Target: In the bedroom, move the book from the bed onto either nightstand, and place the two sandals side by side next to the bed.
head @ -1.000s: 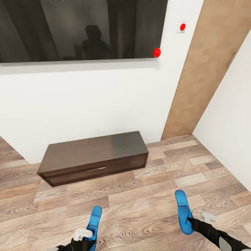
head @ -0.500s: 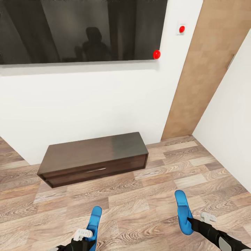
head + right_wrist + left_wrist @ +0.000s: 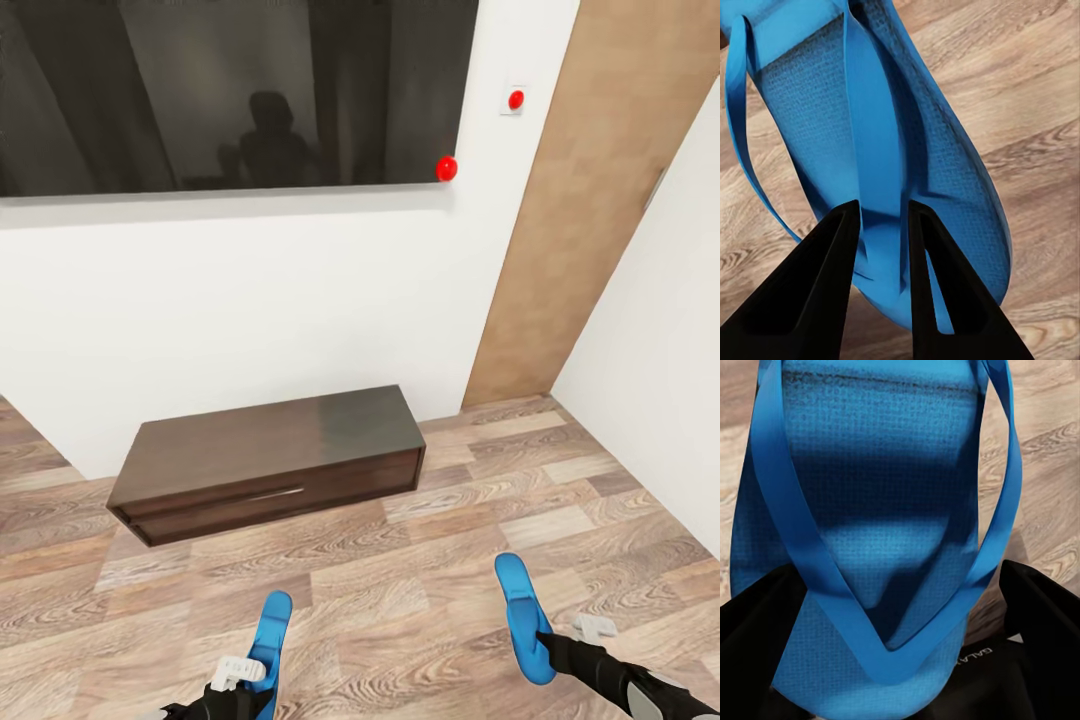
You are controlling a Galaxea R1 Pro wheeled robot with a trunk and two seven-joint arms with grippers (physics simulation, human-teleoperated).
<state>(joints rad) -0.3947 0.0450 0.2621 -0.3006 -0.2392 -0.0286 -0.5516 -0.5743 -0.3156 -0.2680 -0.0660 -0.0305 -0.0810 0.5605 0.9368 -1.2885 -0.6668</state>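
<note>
Blue sandals stay clamped, one in the left gripper [image 3: 252, 668], one in the right gripper [image 3: 545, 640], above wood-plank floor [image 3: 420, 560]; only the camera has shifted. Ahead: dark bench [image 3: 270, 460], white wall [image 3: 250, 300], brown door [image 3: 590, 200].

1. A light brown wood-plank floor [image 3: 420, 560] spreads across the lower part of the head view, its boards running roughly side to side, and reaches the white walls at the far and right edges.
2. A long, low, dark brown bench [image 3: 270, 460] stands on the floor, its back against the far wall, set slightly askew.
3. The bench top is flat and glossy, with nothing on it.
4. The bench front has a thin pale handle line along one drawer.
</note>
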